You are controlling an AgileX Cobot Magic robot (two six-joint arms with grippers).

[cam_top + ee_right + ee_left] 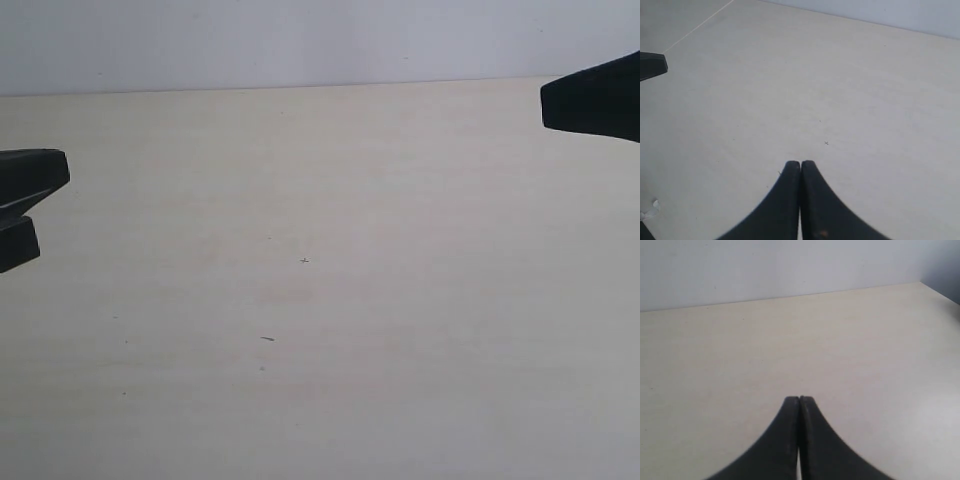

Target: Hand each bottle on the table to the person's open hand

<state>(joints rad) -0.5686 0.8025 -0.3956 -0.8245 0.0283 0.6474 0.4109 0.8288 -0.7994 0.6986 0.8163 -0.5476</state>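
Observation:
The pale beige table fills all three views, and no bottle and no person's open hand shows anywhere. My left gripper is shut with nothing between its black fingers; in the exterior view it juts in at the left edge. My right gripper is likewise shut and holds nothing; its black tip enters the exterior view at the upper right. Both hang above bare tabletop. The left gripper's tip also shows in the right wrist view.
A pale grey wall runs behind the table's far edge. A tiny cross mark and a short dark speck lie on the tabletop. A bit of white scrap lies at the right wrist view's edge.

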